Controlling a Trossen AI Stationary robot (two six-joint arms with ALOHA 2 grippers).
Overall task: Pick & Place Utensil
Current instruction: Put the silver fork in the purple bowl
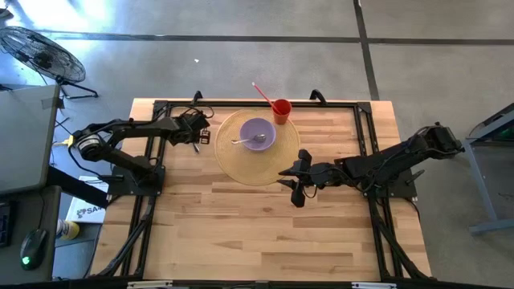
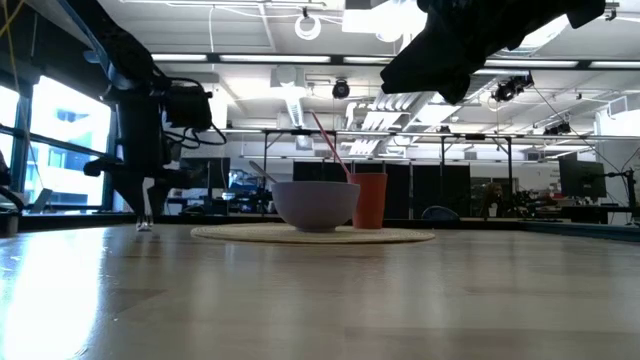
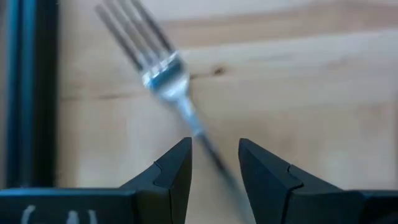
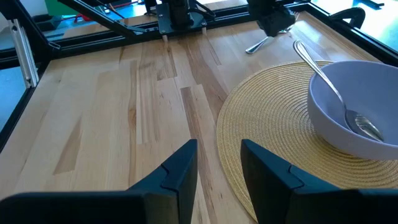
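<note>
A silver fork [image 3: 163, 74] lies on the wooden table just left of the round woven placemat [image 1: 233, 160]; the right wrist view shows it too [image 4: 260, 43]. My left gripper [image 3: 214, 165] hangs over it, open and pointing down. Its fingers stand on either side of the fork's handle [image 3: 205, 140], and no touch shows. On the placemat sits a lilac bowl [image 1: 258, 133] with a spoon [image 4: 336, 93] leaning in it. My right gripper [image 4: 219, 165] is open and hovers at the placemat's near right edge [image 1: 293, 181].
A red cup [image 1: 281, 110] with a red straw stands on the placemat's far side, beside the bowl. A black frame rail [image 3: 28, 93] runs close beside the fork. Bare wood fills the near half of the table [image 1: 241, 233].
</note>
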